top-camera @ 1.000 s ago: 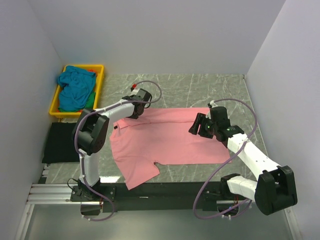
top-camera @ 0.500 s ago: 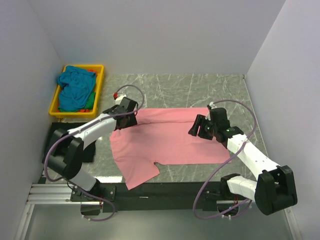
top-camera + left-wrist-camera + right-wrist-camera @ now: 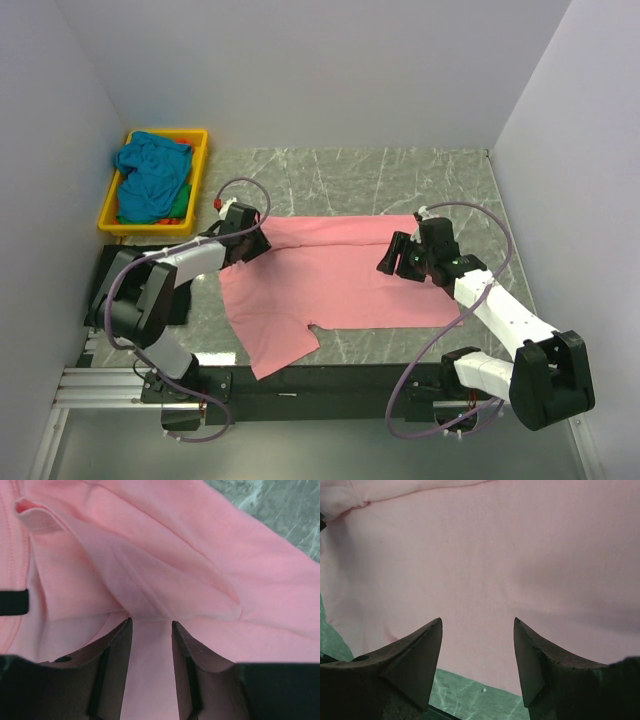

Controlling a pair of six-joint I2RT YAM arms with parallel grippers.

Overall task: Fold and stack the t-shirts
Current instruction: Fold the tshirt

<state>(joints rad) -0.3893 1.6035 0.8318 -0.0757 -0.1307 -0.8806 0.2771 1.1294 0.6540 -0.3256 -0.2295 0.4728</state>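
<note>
A salmon pink t-shirt lies spread on the marble table, its far edge folded over into a ridge. My left gripper sits low at the shirt's far left corner. In the left wrist view its fingertips stand partly apart with pink cloth between them, and creases run to the tips. My right gripper hovers open over the shirt's right half, with flat pink cloth and some marble table showing between its fingers. A crumpled teal t-shirt lies in the tray on a green one.
The yellow tray stands at the far left against the wall. A black mat lies in front of it, under the left arm. Bare marble table runs behind the shirt. Walls close in on the left, back and right.
My left arm has swung left, turning its gripper at the far left corner. The right arm and the shirt's body have stayed put.
</note>
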